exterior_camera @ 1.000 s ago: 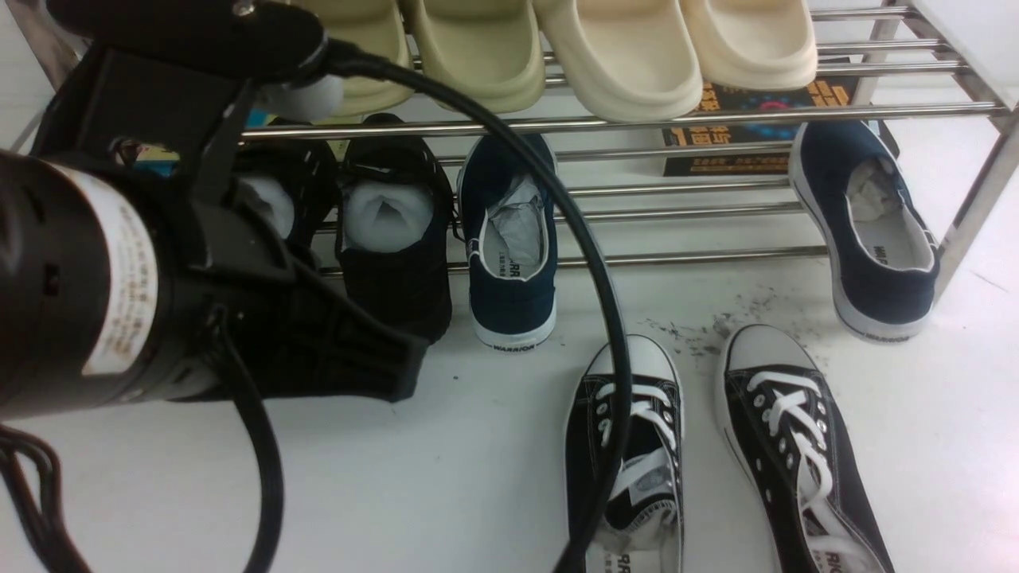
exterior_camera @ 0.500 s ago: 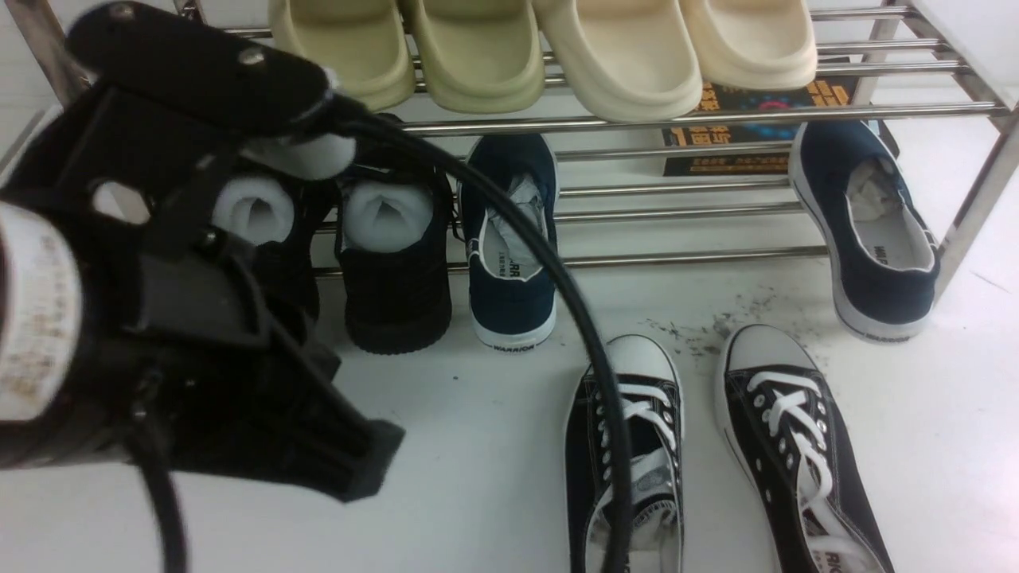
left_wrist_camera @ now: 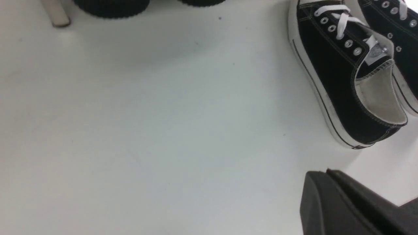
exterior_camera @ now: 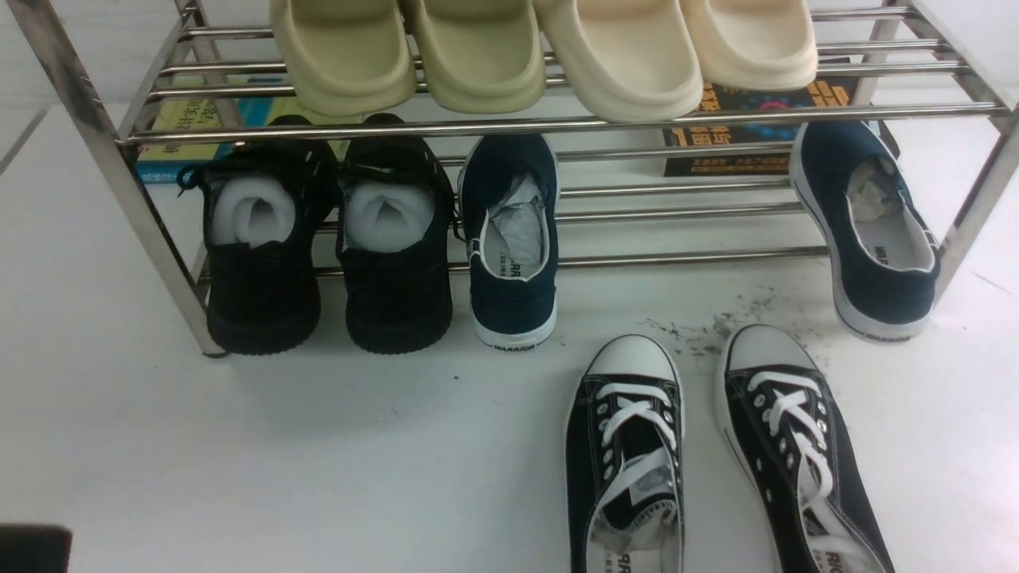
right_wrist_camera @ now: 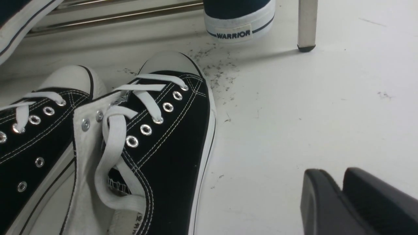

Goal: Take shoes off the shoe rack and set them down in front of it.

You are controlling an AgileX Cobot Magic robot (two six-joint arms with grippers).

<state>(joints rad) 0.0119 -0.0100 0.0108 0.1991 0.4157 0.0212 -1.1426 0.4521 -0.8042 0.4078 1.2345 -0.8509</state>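
Two shoes (exterior_camera: 716, 454) sit on the white floor (exterior_camera: 318, 461) in front of the rack (exterior_camera: 557, 123), side by side, toes toward it. Nothing holds them. They look light, with soft black cloth tops that will fold if pinched and white rubber toes and soles that stay stiff. I think the best place to grab is the heel rim or the side wall at the opening, because the laces are loose and would slip.

Going left to right, the low shelf holds two black shoes (exterior_camera: 326, 247) full of white foam, then a navy shoe (exterior_camera: 509, 247) with WARRIOR on its heel. At the far right a second navy shoe (exterior_camera: 872, 231) carries the same word, clear in the right wrist view. A box (exterior_camera: 756, 119) with orange writing, too small to read, lies behind.

The left gripper (left_wrist_camera: 329, 176) has its fingers pressed together on nothing. The right gripper (right_wrist_camera: 341, 176) shows two fingers with a thin gap between, holding nothing
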